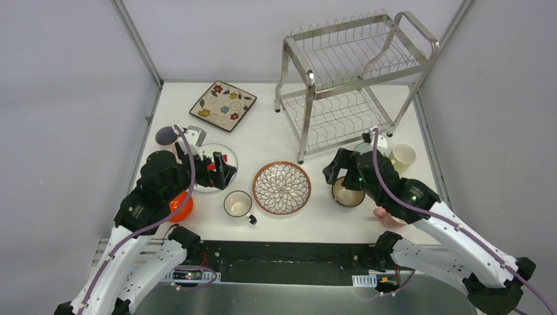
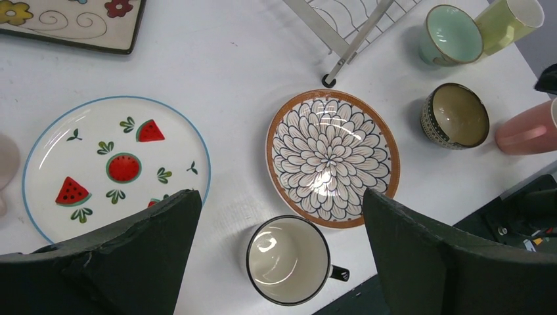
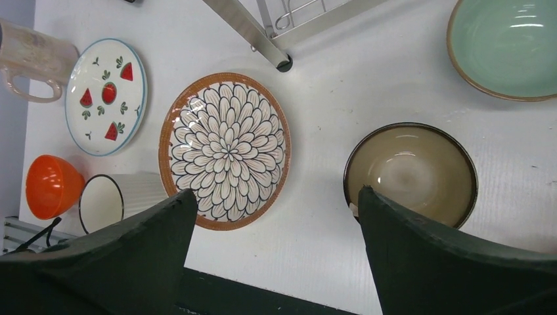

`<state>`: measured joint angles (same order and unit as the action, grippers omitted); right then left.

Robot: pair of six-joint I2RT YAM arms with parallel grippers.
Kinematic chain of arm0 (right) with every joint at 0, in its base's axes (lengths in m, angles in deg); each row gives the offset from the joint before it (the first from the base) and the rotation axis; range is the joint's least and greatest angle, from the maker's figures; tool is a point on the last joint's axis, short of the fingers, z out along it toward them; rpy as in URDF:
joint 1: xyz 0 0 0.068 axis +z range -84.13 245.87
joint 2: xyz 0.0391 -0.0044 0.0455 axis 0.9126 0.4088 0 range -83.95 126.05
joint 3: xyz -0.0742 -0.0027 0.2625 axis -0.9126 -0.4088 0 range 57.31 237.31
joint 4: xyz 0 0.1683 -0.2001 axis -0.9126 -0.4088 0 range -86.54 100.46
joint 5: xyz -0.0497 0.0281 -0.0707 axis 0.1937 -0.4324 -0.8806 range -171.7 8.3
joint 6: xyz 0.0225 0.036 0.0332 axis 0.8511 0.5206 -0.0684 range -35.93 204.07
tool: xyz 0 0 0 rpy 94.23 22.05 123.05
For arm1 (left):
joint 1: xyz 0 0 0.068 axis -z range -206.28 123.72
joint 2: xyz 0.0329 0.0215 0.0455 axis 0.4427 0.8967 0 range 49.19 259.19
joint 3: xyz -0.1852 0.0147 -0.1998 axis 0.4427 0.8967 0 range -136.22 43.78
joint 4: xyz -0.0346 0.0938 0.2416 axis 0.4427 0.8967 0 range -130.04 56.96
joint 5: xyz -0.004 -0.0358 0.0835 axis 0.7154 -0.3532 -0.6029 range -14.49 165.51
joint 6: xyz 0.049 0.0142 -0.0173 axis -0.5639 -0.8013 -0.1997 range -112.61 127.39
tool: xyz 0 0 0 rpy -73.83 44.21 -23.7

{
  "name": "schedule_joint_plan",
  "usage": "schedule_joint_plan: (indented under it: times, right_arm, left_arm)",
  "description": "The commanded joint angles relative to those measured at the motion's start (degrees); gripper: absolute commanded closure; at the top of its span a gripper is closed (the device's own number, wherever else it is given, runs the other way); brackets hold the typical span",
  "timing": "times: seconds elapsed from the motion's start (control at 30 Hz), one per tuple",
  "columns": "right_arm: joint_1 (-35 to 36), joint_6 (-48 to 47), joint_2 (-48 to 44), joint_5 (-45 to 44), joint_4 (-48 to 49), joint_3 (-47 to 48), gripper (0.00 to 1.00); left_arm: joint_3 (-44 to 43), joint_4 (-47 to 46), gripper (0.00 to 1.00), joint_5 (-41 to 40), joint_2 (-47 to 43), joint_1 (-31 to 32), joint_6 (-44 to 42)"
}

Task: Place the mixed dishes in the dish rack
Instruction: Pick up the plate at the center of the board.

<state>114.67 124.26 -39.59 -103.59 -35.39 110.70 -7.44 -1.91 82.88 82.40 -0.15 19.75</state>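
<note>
Grippers both stand wide open and hold nothing. Left gripper hangs above a black-rimmed mug, which sits between a white plate printed with watermelons and a round petal-pattern plate. An orange bowl sits beside the arm, near the table's front edge. Right gripper hangs between the petal-pattern plate and a brown bowl, with one finger over the bowl's near rim. Beyond the brown bowl stand a mint bowl and a pale cup; a pink cup lies near the front edge. A square floral plate lies at the far left. The dish rack stands at the far right, with every dish on the table.
</note>
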Motion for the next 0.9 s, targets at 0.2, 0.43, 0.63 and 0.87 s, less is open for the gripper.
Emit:
schedule_joint_plan:
  times: [0.2,0.43,0.63,0.87]
  right_arm:
    - [0.26,-2.70,8.00,5.17,15.56,-4.14,0.10]
    - [0.28,-4.91,12.66,6.72,22.24,-5.92,0.20]
    - [0.25,-4.96,16.19,7.17,28.54,-8.10,0.25]
    - [0.29,-4.64,18.75,7.70,34.54,-11.97,0.46]
  left_arm:
    - [0.95,-0.73,0.01,-3.75,-2.19,-0.47,-0.20]
    - [1.42,-0.70,0.01,-3.75,-2.30,-0.47,-0.25]
    - [1.27,-0.74,0.01,-5.13,-2.18,-0.47,-0.79]
    - [1.21,-0.75,0.01,-4.22,-1.65,-0.47,-0.67]
